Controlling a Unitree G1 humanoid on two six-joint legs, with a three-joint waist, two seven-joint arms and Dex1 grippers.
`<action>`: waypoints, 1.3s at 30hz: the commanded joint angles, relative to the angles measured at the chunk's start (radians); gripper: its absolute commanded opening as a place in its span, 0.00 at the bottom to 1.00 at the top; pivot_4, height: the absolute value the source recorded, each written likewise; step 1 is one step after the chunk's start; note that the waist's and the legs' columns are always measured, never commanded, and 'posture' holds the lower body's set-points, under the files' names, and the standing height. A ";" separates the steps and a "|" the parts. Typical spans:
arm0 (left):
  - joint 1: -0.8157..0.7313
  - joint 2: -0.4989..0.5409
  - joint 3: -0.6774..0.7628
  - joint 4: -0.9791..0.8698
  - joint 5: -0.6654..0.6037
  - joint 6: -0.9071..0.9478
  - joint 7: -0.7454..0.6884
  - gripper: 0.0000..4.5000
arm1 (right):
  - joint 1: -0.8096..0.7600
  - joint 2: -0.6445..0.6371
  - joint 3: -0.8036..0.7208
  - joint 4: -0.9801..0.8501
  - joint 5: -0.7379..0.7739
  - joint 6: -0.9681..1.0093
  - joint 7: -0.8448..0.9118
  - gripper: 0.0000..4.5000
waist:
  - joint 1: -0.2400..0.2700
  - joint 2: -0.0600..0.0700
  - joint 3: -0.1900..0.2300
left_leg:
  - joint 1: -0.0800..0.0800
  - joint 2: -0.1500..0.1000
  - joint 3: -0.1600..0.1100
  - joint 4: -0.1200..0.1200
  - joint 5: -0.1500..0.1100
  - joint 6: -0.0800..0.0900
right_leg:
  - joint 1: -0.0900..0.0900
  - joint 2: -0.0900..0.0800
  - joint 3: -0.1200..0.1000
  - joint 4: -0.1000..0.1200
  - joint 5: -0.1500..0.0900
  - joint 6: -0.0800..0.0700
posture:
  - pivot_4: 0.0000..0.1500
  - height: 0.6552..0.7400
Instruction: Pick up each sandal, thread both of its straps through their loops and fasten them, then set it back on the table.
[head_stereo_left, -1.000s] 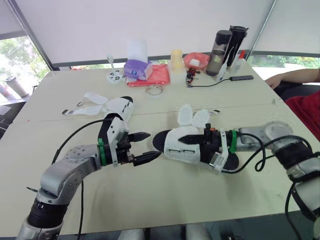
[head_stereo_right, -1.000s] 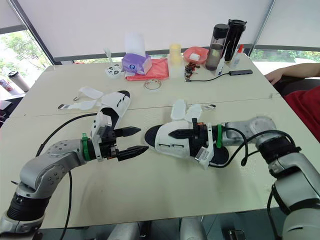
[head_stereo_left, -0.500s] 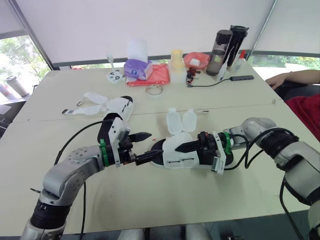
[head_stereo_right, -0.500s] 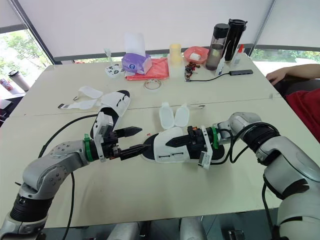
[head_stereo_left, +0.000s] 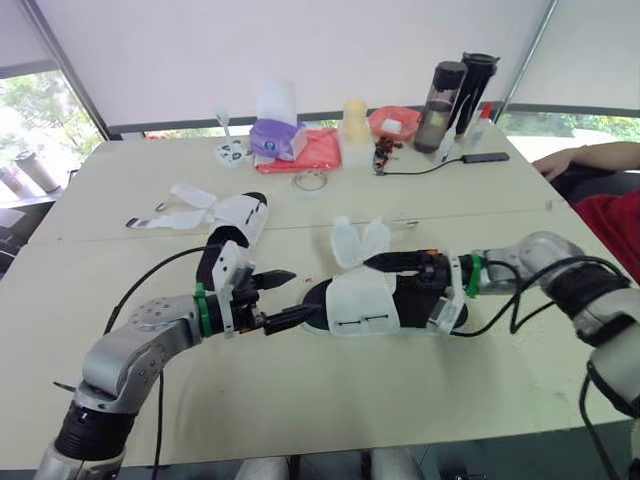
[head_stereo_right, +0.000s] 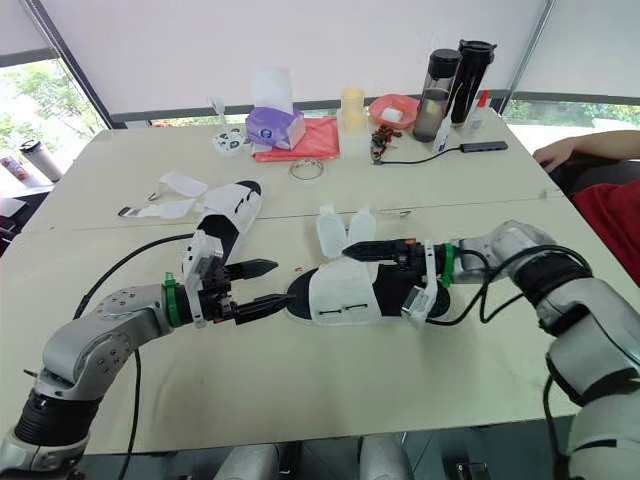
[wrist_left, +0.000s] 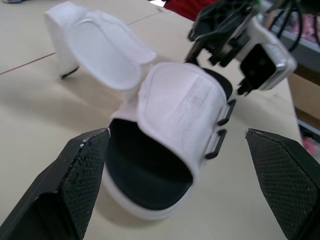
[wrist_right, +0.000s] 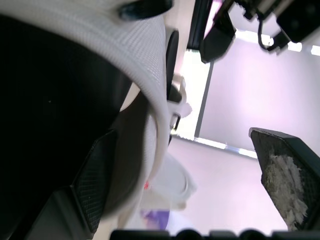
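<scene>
Left tool (head_stereo_left: 305, 290) and right tool (wrist_right: 180, 135) face across sandal (head_stereo_left: 360, 305).

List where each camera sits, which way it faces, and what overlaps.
Eye views: on the head, facing forward and down over the table; both arms reach toward the near sandal.
Left wrist view: on that wrist, looking along the open left claw at the sandal's open end.
Right wrist view: on that wrist, close against the sandal's white upper, right claw open.
Shared: every view shows that sandal; the left wrist view also catches the right claw.
</scene>
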 joint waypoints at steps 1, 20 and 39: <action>-0.013 0.008 0.012 0.018 0.035 -0.070 -0.036 1.00 | 0.094 -0.065 -0.122 -0.096 0.187 0.004 0.131 0.99 | -0.002 0.000 0.000 | 0.000 0.000 0.000 0.000 0.000 0.000 | 0.000 0.000 0.000 0.000 0.000 0.000 | 1.00 1.00; -0.237 -0.083 -0.237 0.469 0.345 -0.427 -0.319 0.01 | 0.581 0.030 -0.639 -0.675 2.197 1.319 1.098 1.00 | 0.002 -0.001 0.001 | 0.001 0.002 0.000 0.001 -0.001 0.005 | 0.004 -0.001 -0.001 -0.004 0.001 0.002 | 1.00 1.00; -0.248 -0.129 -0.376 0.444 0.534 -0.465 -0.318 0.01 | 0.082 0.462 -1.020 -0.083 2.943 2.183 0.380 1.00 | 0.000 -0.001 0.001 | -0.003 0.001 0.001 0.001 -0.004 0.011 | 0.004 -0.002 -0.003 -0.013 0.005 0.005 | 1.00 1.00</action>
